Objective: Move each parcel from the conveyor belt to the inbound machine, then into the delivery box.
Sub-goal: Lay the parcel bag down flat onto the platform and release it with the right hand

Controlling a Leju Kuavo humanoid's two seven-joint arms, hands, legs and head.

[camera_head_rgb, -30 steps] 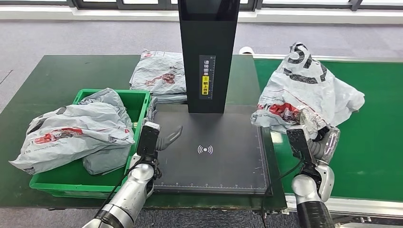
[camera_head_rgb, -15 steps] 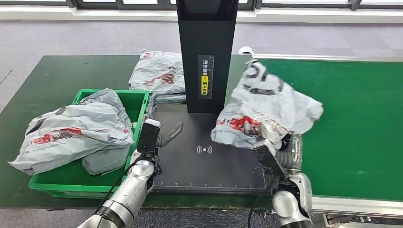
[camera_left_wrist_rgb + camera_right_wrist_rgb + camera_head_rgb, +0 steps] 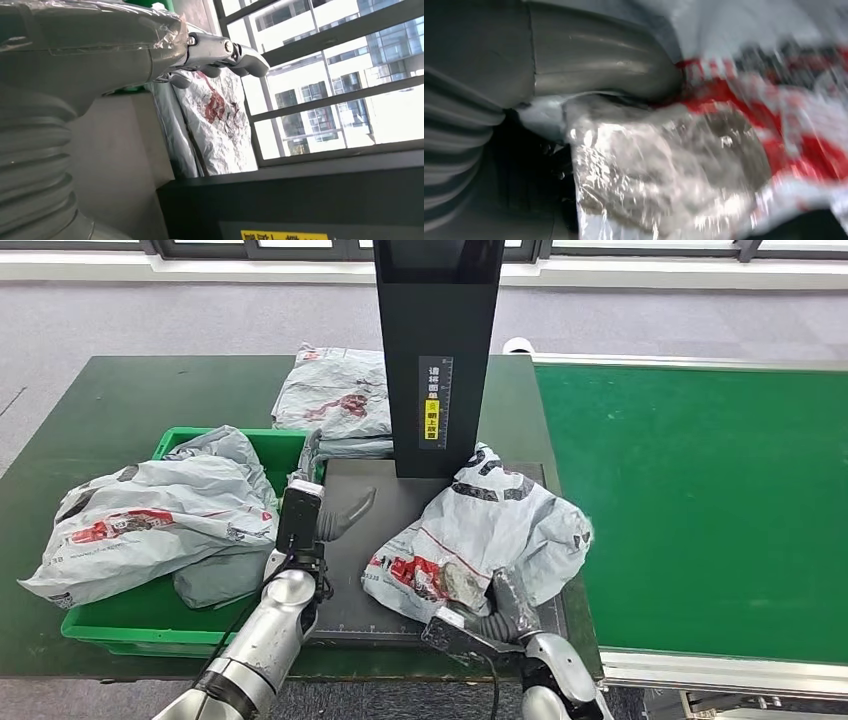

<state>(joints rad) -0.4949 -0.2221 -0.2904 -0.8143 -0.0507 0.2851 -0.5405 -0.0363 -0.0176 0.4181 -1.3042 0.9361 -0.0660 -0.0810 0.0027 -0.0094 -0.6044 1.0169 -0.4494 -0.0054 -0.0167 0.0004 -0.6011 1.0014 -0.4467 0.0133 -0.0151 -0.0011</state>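
My right hand [image 3: 500, 608] grips the grey-and-white parcel [image 3: 480, 535], which lies crumpled on the inbound machine's black scan plate [image 3: 350, 550], just in front of its upright column [image 3: 437, 350]. My left hand [image 3: 340, 515] hovers over the plate's left edge, fingers apart and holding nothing, beside the green delivery box [image 3: 290, 452] heaped with parcels. The green conveyor belt [image 3: 700, 490] runs to the right.

Vertical label [image 3: 435, 401] with small unreadable characters, yellow band below, on the black scanner column [image 3: 437, 350].
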